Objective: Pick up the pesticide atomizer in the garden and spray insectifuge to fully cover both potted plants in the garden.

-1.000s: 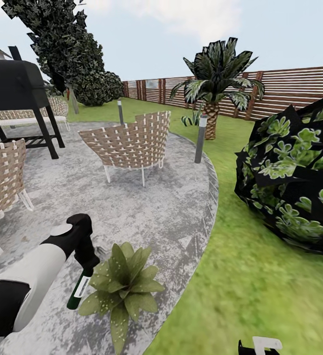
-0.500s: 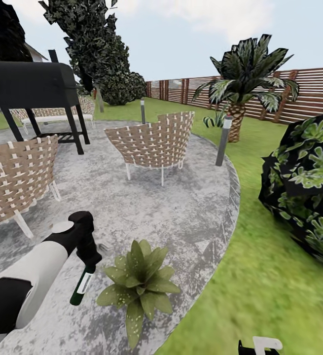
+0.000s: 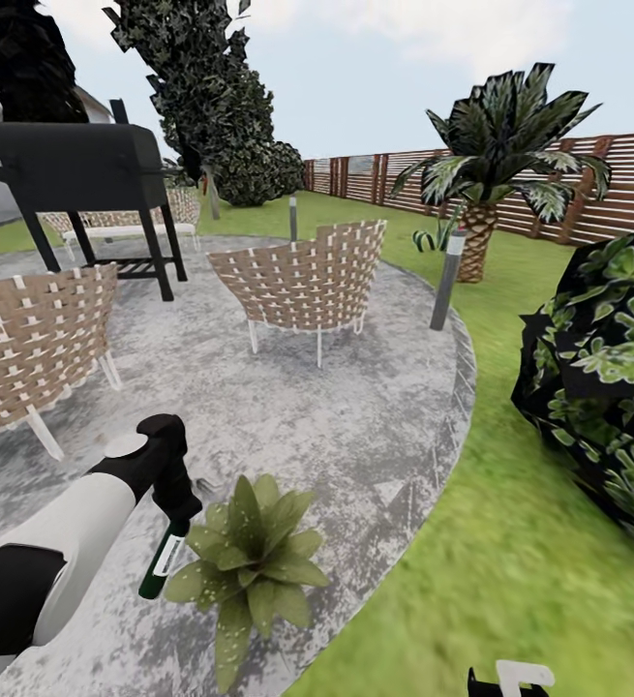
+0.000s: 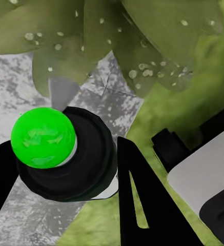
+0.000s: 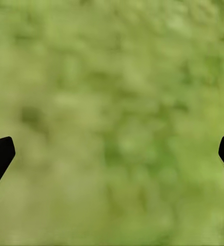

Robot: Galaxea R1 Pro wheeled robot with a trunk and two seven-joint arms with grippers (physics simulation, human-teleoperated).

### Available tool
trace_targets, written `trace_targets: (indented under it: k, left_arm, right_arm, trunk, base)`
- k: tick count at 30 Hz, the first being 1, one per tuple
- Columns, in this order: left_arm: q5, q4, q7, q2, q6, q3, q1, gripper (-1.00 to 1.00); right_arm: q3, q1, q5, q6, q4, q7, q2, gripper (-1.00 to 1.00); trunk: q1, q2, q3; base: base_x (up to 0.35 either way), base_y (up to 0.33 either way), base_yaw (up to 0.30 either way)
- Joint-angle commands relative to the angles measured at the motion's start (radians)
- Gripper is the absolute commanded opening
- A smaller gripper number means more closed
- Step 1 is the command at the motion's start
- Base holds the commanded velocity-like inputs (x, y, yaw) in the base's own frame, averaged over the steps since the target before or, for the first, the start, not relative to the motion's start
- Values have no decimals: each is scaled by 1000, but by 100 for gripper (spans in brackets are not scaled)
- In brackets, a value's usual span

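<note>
Down at the lower left of the head view, the left pincer (image 3: 168, 513) pinches the pesticide atomizer (image 3: 161, 565), its dark green body hanging below the fingers with the white label facing out. The bottle sits tilted, its lower end angled away from the potted plant (image 3: 247, 560) and its head toward it, which I judge is meant to bring the nozzle to bear on the leaves. That plant stands on the grey paved patio (image 3: 355, 407), close to its curved edge where the lawn (image 3: 471, 581) begins, and the atomizer is just beside its rosette.

From the left wrist view, the atomizer (image 4: 65, 151) shows end-on between the dark fingers (image 4: 137, 200), with a bright green dot on it, and the plant's speckled leaves (image 4: 142, 46) lie right ahead; the white specks may be spray already landed, though I cannot be sure.

Over grass, the right pincer (image 5: 112, 154) hangs spread and idle, holding nothing, presumably kept clear.

A second small rosette (image 3: 431, 235) sits far off by the palm (image 3: 496, 145), well apart from this one.
</note>
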Motion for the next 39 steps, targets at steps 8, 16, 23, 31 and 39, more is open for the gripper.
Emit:
trace_targets:
  k: [8,16,23,31,39]
  left_arm:
    - [-2,-1,-9,-12,11,-62,-2,-100]
    - [-4,-1,-9,-20,12,-69,-5,-100]
    - [-3,-1,-9,-18,12,-69,-17,-100]
    - [-101,-1,-9,-30,14,-68,-26,-100]
    - [-108,-1,-9,-45,14,-68,-26,-100]
  right_arm:
    - [-6,-1,11,-3,2,-5,0,100]
    - [-8,-1,11,-3,1,-5,-2,100]
    - [-7,-1,11,-3,1,-5,-1,100]
    - [-8,-1,11,-3,1,-5,-2,100]
    - [-8,-1,12,-3,-1,-3,-7,100]
  trunk:
    - [0,0,-1]
    - [0,0,-1]
    - [0,0,-1]
    - [0,0,-1]
    - [0,0,-1]
  base:
    - [30,-304,276]
    - [181,-293,209]
    - [171,-142,95]
    - [9,-5,239]
    - [75,-227,10]
